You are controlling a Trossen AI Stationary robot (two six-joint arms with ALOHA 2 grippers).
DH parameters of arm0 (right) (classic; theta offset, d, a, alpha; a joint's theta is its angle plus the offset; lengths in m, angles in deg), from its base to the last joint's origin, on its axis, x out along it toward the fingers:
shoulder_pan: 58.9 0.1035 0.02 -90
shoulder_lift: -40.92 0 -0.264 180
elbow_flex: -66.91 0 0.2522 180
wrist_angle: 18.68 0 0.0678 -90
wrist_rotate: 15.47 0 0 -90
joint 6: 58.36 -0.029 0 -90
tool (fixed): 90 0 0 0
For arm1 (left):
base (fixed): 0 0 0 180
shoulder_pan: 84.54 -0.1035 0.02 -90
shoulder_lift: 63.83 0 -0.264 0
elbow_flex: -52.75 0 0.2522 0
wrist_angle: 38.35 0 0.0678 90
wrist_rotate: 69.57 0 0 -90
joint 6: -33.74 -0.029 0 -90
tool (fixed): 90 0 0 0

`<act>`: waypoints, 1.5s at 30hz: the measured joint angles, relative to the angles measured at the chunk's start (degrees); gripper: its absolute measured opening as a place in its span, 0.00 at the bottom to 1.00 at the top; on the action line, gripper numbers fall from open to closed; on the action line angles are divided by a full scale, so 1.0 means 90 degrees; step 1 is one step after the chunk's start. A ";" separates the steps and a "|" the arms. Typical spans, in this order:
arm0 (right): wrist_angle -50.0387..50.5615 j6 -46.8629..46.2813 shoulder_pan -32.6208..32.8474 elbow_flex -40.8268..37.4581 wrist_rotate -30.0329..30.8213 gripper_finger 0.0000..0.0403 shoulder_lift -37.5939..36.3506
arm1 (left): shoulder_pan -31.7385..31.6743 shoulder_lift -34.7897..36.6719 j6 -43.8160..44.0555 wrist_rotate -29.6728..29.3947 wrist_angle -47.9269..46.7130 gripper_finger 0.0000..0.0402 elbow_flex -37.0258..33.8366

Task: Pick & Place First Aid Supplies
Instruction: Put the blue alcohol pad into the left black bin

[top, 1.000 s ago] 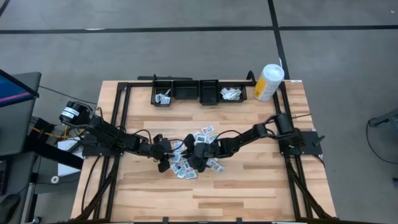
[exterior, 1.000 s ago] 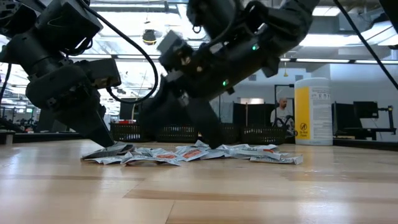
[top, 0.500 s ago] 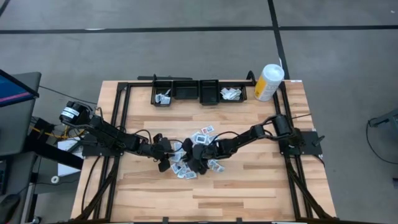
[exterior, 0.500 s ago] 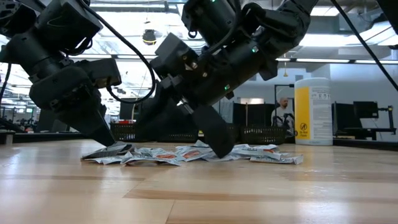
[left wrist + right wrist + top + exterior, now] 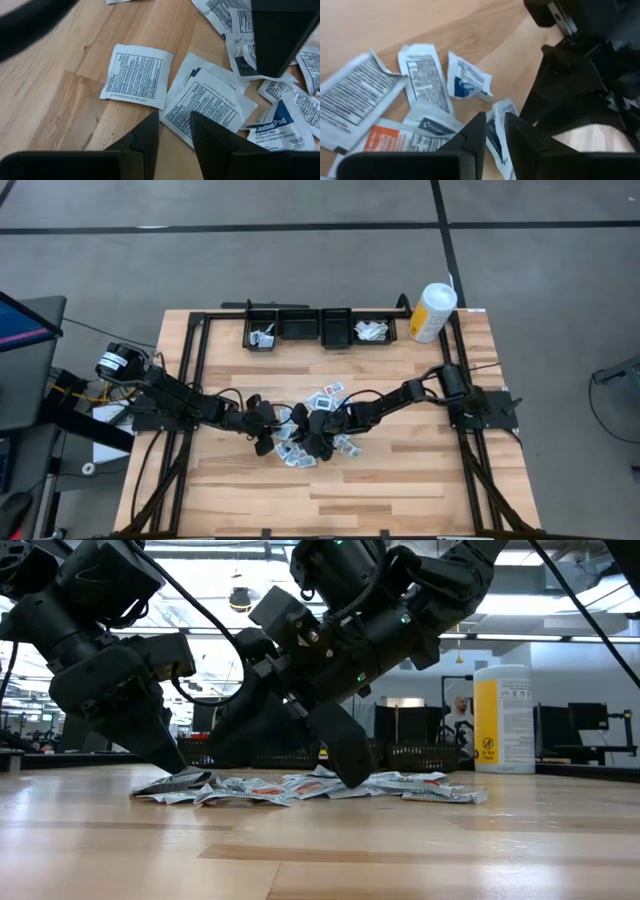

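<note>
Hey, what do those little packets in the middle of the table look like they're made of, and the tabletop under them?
The packets look like thin matte paper or paper-backed foil: crimped edges, creases, printed text, one marked Antiseptic Pad. The tabletop looks like jointed wood planks with a smooth satin finish, with visible grain and seams.

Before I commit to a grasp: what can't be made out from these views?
- High view: the packets under both arms are hidden; their print is too small.
- Left wrist view: the left gripper has a gap showing, but packet contact isn't visible.
- Right wrist view: whether the right gripper pinches a packet is cut off.
</note>
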 joint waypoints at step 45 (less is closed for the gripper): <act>0.0247 -0.0836 -0.0571 0.0503 -0.0315 0.27 0.0331 | 0.0002 0.0002 -0.0005 0.0007 0.0187 0.28 0.0007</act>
